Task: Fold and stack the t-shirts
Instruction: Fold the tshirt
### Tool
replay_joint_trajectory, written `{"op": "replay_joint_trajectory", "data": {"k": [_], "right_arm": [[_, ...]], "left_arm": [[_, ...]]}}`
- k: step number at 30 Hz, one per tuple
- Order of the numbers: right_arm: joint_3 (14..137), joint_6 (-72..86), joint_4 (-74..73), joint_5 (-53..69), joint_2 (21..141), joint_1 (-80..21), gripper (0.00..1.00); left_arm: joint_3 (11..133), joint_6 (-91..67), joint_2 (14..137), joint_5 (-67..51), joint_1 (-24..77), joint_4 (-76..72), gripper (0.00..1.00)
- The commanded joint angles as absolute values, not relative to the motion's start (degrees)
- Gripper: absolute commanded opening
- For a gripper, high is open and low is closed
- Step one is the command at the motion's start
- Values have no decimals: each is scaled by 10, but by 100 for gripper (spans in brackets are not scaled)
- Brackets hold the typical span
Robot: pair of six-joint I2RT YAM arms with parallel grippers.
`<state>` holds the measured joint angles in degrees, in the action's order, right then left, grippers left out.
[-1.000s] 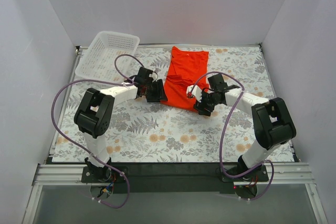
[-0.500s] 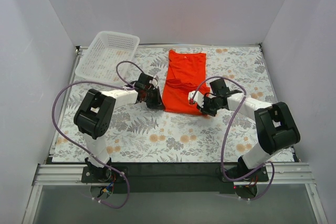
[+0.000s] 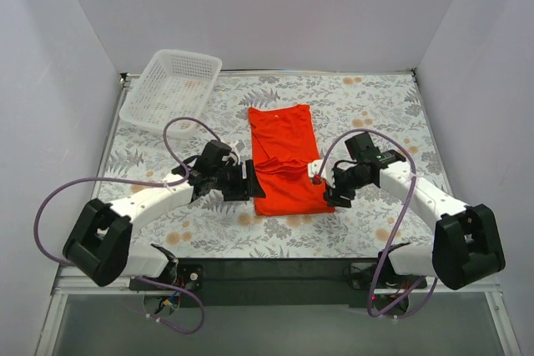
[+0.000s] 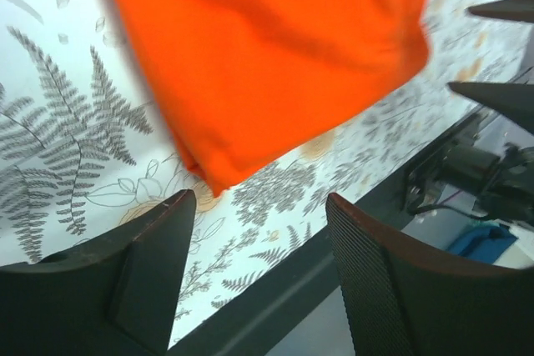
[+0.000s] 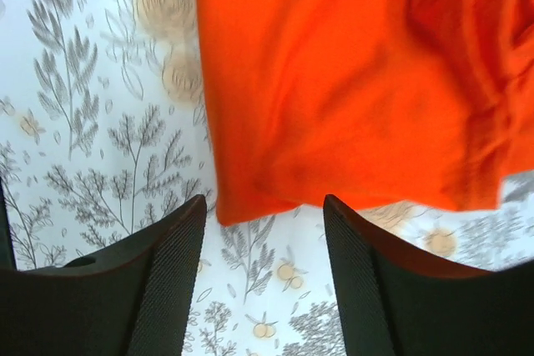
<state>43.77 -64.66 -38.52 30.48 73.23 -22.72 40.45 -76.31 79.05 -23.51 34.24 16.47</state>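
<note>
- T-shirt [image 3: 282, 160]: plain orange-red, folded to a long narrow slab. Lies flat on bench [image 3: 384, 97], approx ctr. Long side runs far-to-near, slightly skewed. A few creases across the middle.
- Near end of t-shirt sits btwn the two claws.
- L claw [image 3: 249, 183]: low over bench, just beside t-shirt's near-left edge, pointing at it.
- L wrist view: L claw [image 4: 260, 199] spread wide, nothing btwn its fingers [image 4: 142, 273]. Near corner of t-shirt [image 4: 267, 56] is just past the tips, w/ stacked layers showing at that edge. Printed bench below.
- R claw [image 3: 325, 188]: at t-shirt's near-right edge, facing L claw across the cloth.
- R wrist view: R claw [image 5: 264, 206] also wide, gripping nothing. Near edge of t-shirt [image 5: 334, 81] runs just ahead of the tips. Can't tell if cloth touches them. Folds bunch up at right of that view.
- Basket [image 3: 167, 93]: white mesh, far-left corner of bench, well apart from t-shirt.
- Purple cables [image 3: 185, 119] loop off both arms.
</note>
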Motion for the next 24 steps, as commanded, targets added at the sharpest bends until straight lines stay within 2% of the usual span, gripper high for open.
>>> {"op": "replay_joint_trajectory", "data": {"k": [1,4,5,7,8,11,18,24], "right_arm": [[518,-606,-392,401,753,-226,54],[580,-557,-388,501,841,-230,32],[597,-530,-387,519,870,-235,16],[649,-514,-388,535,943,-251,6],[664,-509,-388,520,963,-263,5],[701,-508,-393,480,1018,-284,3],[765,-474,-371,401,1095,-296,1],[810,-384,-298,303,1124,-296,1]], "left_arm": [[442,-741,719,-163,338,171,61],[448,-706,706,-161,338,143,60],[453,-690,716,-170,338,140,58],[460,-681,730,-191,336,134,52],[465,-674,743,-198,335,134,45],[463,-662,748,-221,335,121,39],[416,-645,748,-311,335,30,36],[432,-633,835,-342,335,-11,38]]}}
